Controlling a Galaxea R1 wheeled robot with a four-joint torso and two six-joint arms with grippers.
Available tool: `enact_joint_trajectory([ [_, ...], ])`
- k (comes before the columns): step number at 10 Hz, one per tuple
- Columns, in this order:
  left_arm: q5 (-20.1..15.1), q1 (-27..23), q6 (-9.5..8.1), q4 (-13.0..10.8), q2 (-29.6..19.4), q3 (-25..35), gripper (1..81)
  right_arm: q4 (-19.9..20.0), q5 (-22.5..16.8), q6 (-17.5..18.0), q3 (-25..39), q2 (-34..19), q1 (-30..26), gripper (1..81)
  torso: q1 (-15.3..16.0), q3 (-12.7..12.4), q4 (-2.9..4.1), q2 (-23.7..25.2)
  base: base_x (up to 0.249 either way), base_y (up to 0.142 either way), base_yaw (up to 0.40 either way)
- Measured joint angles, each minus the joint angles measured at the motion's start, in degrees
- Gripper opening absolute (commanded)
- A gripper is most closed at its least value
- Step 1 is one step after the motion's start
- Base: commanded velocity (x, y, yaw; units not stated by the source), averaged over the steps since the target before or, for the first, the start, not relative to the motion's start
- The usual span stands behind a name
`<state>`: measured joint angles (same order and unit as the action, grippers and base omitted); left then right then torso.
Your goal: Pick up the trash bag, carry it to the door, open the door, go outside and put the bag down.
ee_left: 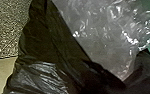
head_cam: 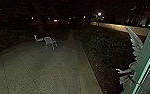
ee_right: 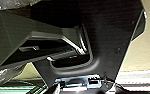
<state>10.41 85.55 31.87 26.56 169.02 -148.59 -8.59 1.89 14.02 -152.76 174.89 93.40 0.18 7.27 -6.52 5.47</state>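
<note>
- Head view: I'm facing the dark paved yard [head_cam: 48,67], a green frame [head_cam: 148,50] close on my right — veer that way and I could scrape an arm.
- Left wrist view: the black trash bag [ee_left: 41,45] bulks up close, clear plastic [ee_left: 98,30] beside its folds; I can't tell what state the left jaws are in. A weak hold could drop it early.
- Right wrist view: crinkled plastic [ee_right: 13,5] lies near my dark plate [ee_right: 111,30] — snagging could tear it. Right jaws: can't tell.

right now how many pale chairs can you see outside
2. One pale chair stands on the paving ahead, toward its far edge; a second chair, less clearly seen, is just to its left. Others may be hidden in the dark.
</note>
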Motion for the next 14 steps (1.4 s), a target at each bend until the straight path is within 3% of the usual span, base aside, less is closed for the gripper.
enact_joint_trajectory([
  [10,0.30,-0.77,0.00,0.02,0.00,-0.02,1.0,0.22,0.01,0.41,0.00,0.04,-0.85,81.1,-0.05,0.00,0.17,0.02,0.024,0.000,0.000],
  [11,0.33,-0.80,0.00,0.02,0.00,-0.02,1.0,0.20,0.01,0.41,0.02,0.06,-0.85,81.1,-0.05,0.06,0.94,0.02,0.000,0.000,0.000],
  [14,0.44,-0.91,-0.01,0.06,-0.02,0.00,1.0,0.20,0.09,0.41,0.02,0.04,-1.04,81.1,-0.09,2.07,5.79,0.05,0.000,0.000,0.000],
])
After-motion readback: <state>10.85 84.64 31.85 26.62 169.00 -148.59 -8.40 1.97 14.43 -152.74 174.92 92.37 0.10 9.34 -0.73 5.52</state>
